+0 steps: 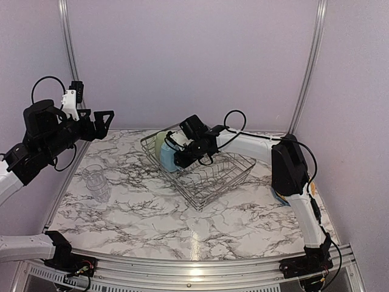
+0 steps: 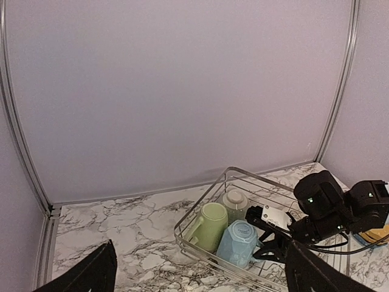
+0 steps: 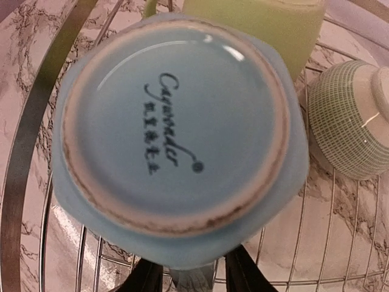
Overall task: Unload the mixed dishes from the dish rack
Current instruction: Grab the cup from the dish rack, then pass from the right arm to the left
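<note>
The dish rack [image 1: 214,187] is sitting on the marble table [image 1: 152,213], turned like a diamond, near the back wall. Three things are sitting close together in its far left corner, and all three are upside down. The light blue mug [image 3: 176,128] is nearest the front. The pale green cup [image 3: 255,24] is touching it just behind. The green bowl [image 3: 349,121] with tiny squares on it is sitting beside them, a little apart from the mug. The right arm is reaching across the rack, and the right gripper [image 3: 190,275] is right beside the mug, looking down at its round bottom with dark writing on it. Its two black fingers [image 3: 146,277] are standing narrow, one on each side of a blue bit at the mug's edge. I cannot tell if they are squeezing it or only sitting next to it. The left gripper [image 1: 104,123] is hanging up high on the left side, far from the rack, pointing toward it. Its fingers [image 2: 91,274] are spread wide and are holding nothing. The clear glass [image 1: 96,181] is standing on the table under the left arm, well apart from the rack.
</note>
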You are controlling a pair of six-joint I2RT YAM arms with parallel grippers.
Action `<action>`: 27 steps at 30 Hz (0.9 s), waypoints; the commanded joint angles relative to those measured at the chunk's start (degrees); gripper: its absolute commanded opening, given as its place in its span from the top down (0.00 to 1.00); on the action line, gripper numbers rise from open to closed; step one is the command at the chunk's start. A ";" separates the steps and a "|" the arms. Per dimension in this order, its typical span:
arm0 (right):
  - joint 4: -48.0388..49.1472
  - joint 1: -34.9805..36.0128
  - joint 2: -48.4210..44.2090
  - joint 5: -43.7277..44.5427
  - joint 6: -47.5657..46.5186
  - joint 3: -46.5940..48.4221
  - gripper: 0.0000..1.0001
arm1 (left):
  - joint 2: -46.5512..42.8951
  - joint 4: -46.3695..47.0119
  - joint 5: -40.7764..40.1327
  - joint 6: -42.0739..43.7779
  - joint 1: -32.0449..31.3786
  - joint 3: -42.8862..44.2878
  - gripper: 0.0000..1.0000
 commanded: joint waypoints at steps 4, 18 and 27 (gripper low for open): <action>2.65 0.06 0.53 -0.43 -1.23 2.55 0.80 | 0.83 1.95 -0.67 1.10 -0.02 -1.10 0.01; 9.74 -0.01 -5.62 -0.80 -2.86 -2.93 1.00 | 2.55 3.25 0.19 -0.40 -0.03 -1.18 0.01; 20.36 0.02 -12.49 -3.11 1.01 -9.21 1.00 | 8.70 -3.62 4.17 -6.40 -0.02 7.92 0.01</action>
